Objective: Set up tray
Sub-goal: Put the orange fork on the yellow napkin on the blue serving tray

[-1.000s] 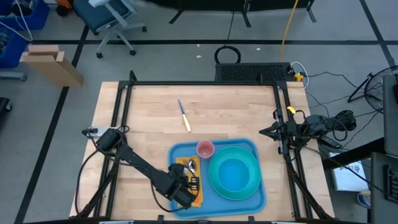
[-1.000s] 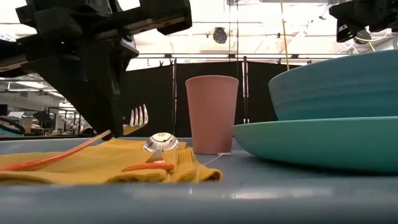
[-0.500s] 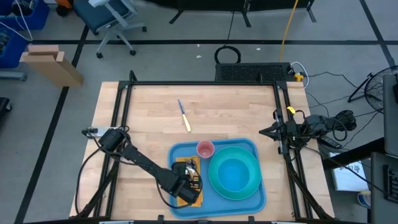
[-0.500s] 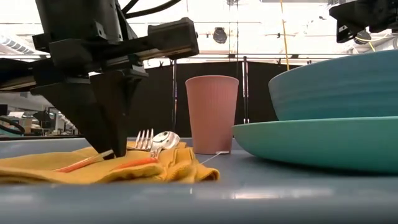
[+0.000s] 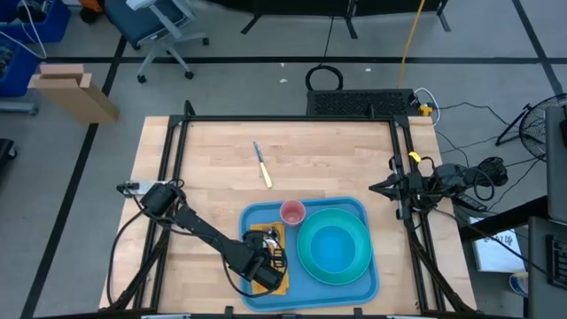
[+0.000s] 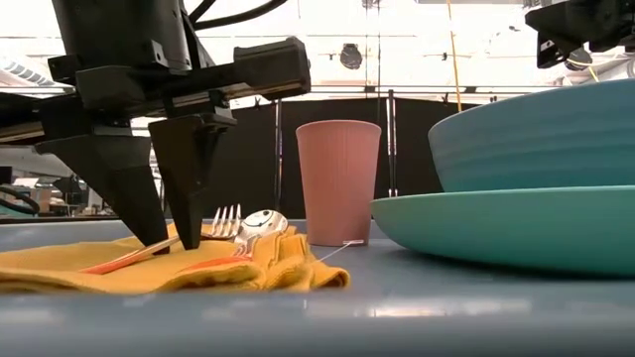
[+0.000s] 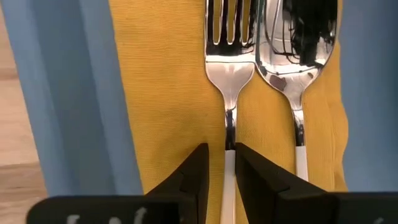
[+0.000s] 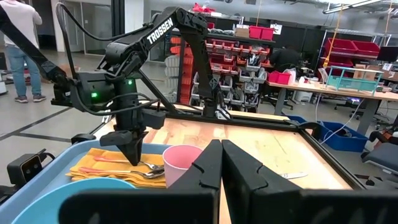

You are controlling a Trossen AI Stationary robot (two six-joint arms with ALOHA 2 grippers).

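Observation:
The blue tray holds a yellow napkin, a pink cup and a teal bowl on a teal plate. A fork and a spoon lie side by side on the napkin. My left gripper points down over the napkin, slightly open, with the fork's handle between its fingers. My right gripper waits shut at the table's right edge. My left gripper comes from above, pointing down, one finger on either side of the fork's handle, across it. I cannot tell whether the fingers touch the handle. The fork lies flat on the napkin.
A knife lies on the bare wood at the far middle of the table. The wood left of and beyond the tray holds nothing else. Black frame rails run along the table's sides.
My left gripper has sunk a little toward the napkin and opened its fingers. The fork, earlier tipped with its tines in the air, now lies flat on the napkin beside the spoon.

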